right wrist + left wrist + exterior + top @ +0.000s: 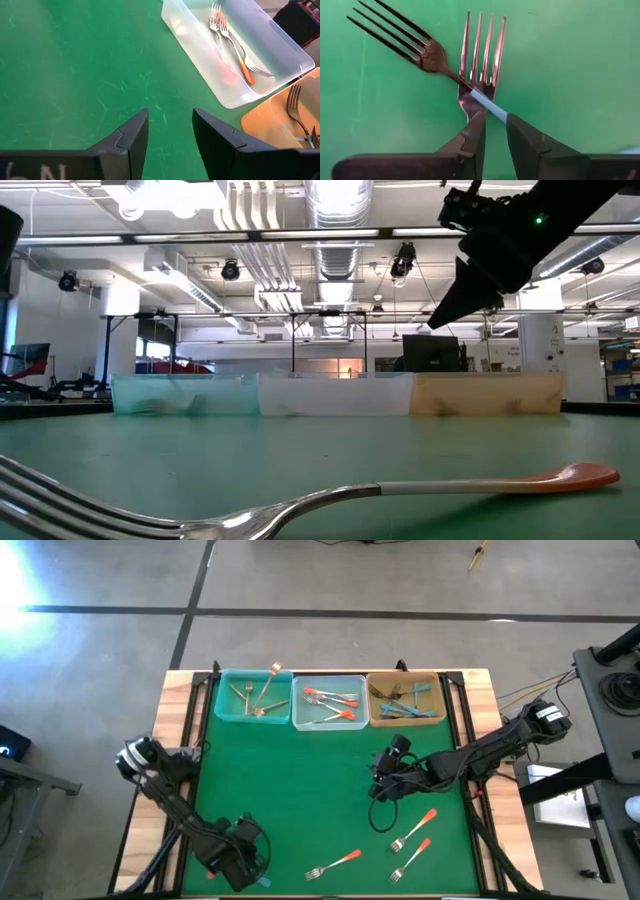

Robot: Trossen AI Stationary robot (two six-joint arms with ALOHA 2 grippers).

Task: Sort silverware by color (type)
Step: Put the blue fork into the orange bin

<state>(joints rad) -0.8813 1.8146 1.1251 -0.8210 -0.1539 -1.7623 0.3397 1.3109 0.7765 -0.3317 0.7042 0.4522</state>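
Between left gripper fingers, blue-handled fork lies diagonally (tines outward).

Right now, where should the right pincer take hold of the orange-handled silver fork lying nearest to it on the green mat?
Grip the slim orange-red handle of the orange-handled silver fork, coming straight down with the right pincer open across it. The fork lies flat and diagonal, touching nothing else, with its handle end nearer the pincer.

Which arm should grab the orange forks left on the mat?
Right. The right gripper hangs open and empty close to the three orange forks; the left gripper is busy at two crossed forks, one blue-handled.
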